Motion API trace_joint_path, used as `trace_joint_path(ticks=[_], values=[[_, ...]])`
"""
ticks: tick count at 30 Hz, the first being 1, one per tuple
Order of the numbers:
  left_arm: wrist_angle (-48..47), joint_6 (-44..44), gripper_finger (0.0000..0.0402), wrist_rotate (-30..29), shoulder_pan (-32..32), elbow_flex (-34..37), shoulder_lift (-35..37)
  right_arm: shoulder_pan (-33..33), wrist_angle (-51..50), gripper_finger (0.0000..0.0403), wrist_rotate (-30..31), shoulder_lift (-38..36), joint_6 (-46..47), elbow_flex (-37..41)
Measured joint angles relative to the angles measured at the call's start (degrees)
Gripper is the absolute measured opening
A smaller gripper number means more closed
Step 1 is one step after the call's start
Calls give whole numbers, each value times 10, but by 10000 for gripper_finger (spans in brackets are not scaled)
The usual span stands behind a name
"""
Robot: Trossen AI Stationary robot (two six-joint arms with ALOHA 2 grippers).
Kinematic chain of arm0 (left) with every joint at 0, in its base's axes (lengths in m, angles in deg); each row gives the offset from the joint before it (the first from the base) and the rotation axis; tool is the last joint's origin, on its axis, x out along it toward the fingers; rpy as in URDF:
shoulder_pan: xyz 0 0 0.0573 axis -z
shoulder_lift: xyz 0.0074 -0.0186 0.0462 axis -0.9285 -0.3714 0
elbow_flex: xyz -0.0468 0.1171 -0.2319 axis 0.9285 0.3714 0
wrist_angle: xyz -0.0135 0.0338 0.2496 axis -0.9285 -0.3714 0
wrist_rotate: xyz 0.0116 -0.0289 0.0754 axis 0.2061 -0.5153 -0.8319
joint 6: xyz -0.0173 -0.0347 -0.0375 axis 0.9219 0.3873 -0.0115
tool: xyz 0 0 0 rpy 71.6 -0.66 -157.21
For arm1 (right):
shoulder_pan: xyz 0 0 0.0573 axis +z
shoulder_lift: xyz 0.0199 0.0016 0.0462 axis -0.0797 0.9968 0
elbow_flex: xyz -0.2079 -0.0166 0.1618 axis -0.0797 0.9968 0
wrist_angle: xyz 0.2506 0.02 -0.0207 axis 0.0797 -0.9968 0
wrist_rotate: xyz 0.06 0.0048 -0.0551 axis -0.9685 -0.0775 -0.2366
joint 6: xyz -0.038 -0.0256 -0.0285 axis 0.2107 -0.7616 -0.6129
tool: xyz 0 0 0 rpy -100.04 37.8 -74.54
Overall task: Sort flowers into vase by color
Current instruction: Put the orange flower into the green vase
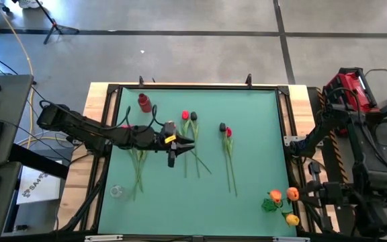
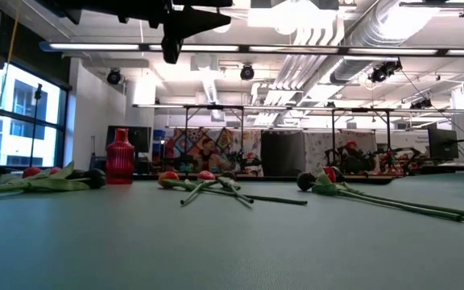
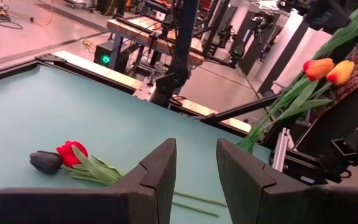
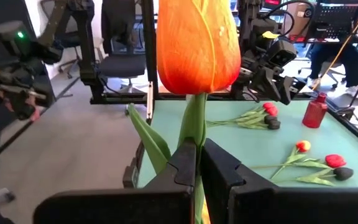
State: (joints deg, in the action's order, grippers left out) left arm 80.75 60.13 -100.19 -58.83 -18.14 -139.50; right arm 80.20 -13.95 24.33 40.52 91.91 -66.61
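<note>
Right fingers point(image 4: 197, 163): pressed together on the thin green stem of an orange-yellow tulip point(image 4: 198, 46), just under its head, held at the table's point(image 1: 254, 161) right near corner beside two more orange-yellow tulips point(image 1: 282, 208) seen in the high view. Left fingers point(image 3: 194, 180): slightly spread, nothing between them, hovering above the table's middle over a red and a black tulip point(image 1: 189, 117). Further stock: a red-and-black pair point(image 1: 226, 131) lying flat to the right of centre, more flowers point(image 1: 138, 161) under my left arm, a red vase point(image 1: 144, 103) upright toward the far left, a clear vase point(image 1: 116, 191) near the left front edge. Handling, as I judge it: light, the stems thin and springy, likely to roll or slip in a loose pinch; the heads soft and crushable. Best taken on the bare stem, clear of the leaves, close enough to the head that it does not droop.
</note>
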Motion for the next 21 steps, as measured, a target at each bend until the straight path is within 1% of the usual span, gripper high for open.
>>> trace_joint_path(ticks=[5, 8, 11, 17, 21], values=[[0, 0, 102, -23, 13, 0, 0, 0, -9, 1, -2, 5, 3, 0], [0, 6, 102, -28, 17, 0, 0, 0, -13, 10, -10, 6, 18, 0], [0, 18, 102, -28, 17, 0, 0, 0, -15, 30, -29, 6, 36, 0], [0, 27, 102, -28, 17, 0, 0, 0, -15, 77, -29, 6, 41, 0], [0, 27, 102, -28, 17, 0, 0, 0, -25, 95, -27, 6, 38, -11]])
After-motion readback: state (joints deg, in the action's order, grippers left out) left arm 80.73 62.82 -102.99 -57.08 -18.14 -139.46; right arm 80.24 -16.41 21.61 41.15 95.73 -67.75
